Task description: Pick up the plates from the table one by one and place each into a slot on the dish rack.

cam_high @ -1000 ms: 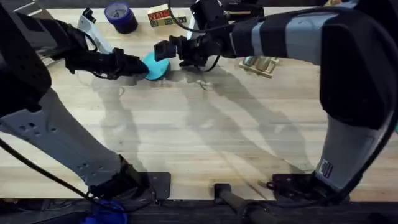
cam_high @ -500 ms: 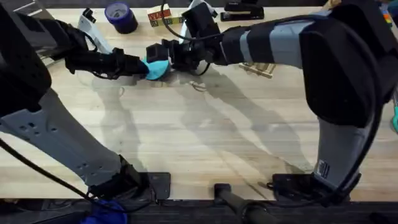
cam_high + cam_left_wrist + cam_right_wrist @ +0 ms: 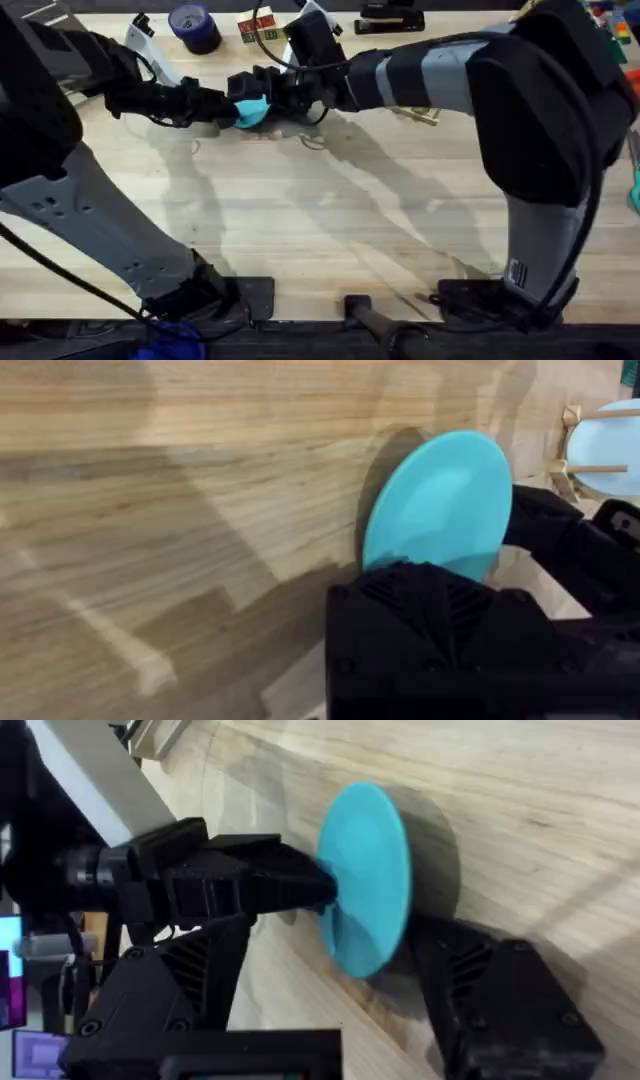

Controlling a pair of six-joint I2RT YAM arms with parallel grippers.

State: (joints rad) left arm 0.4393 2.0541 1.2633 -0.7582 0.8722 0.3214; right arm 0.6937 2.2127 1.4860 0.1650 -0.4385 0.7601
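Right gripper (image 3: 258,92) slid in closer since earlier, now straddling turquoise plate (image 3: 250,108), jaws not yet closed. Left gripper (image 3: 222,107) pinches plate edge. Tip: right clamps firmly before left lets go.

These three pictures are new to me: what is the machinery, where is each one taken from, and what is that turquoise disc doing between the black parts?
Two robot arms stand at a wooden table. The wide picture comes from a camera above, looking down; the other two come from cameras on each arm's wrist. The left gripper holds a turquoise plate on edge above the table; the left wrist view shows its black fingers clamped on the plate's rim. The right gripper has reached across, one finger on each side of the same plate, which looks like a handover. Whether it has closed yet is unclear. Farther off lie a blue tape roll and a wooden dish rack already holding a paler plate.
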